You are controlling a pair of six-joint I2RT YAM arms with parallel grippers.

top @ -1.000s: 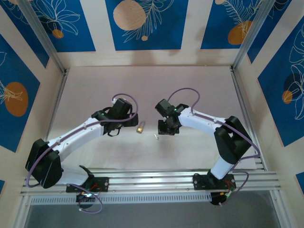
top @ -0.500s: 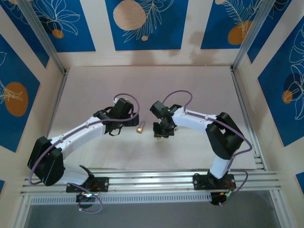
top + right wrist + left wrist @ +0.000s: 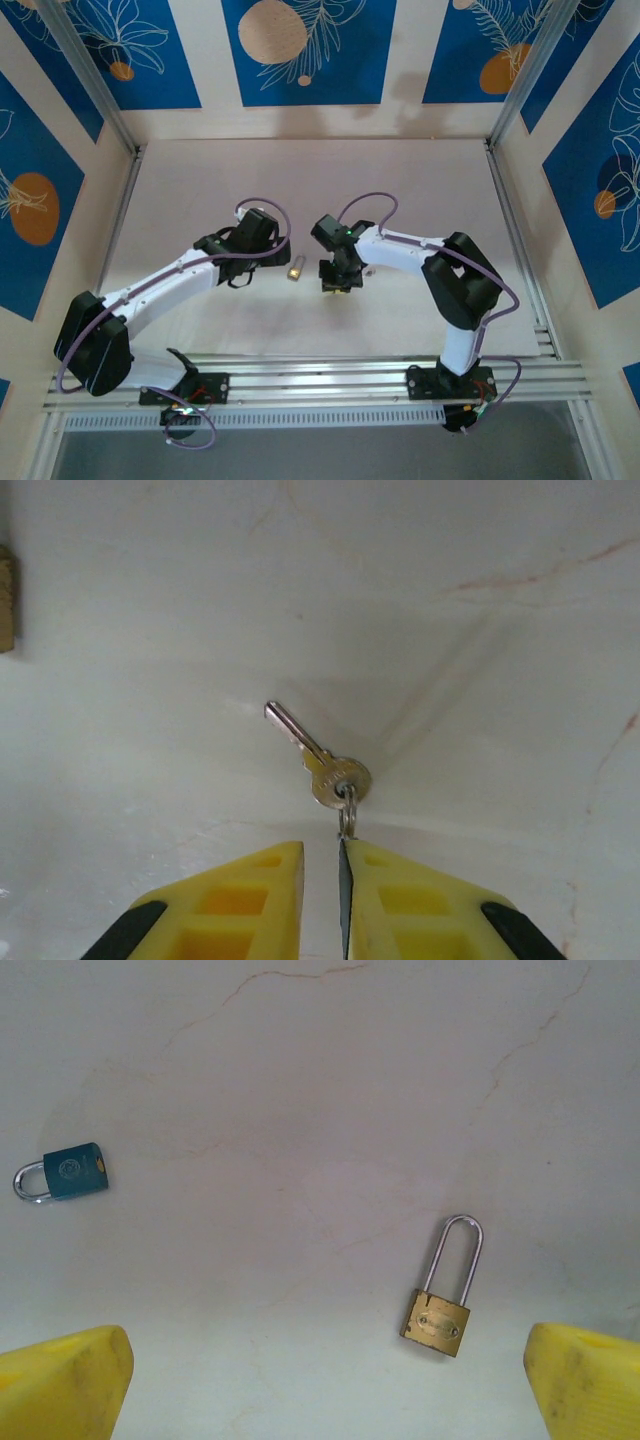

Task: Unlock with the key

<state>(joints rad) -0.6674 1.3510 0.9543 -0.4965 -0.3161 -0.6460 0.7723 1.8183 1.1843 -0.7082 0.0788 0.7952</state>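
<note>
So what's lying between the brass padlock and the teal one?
Nothing. In the left wrist view, the brass padlock and the teal padlock are separated only by bare table, faintly cracked.

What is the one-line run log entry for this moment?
left fingers: open over brass padlock | right fingers: nearly shut, key ring at their tips | key: not yet inserted
</note>
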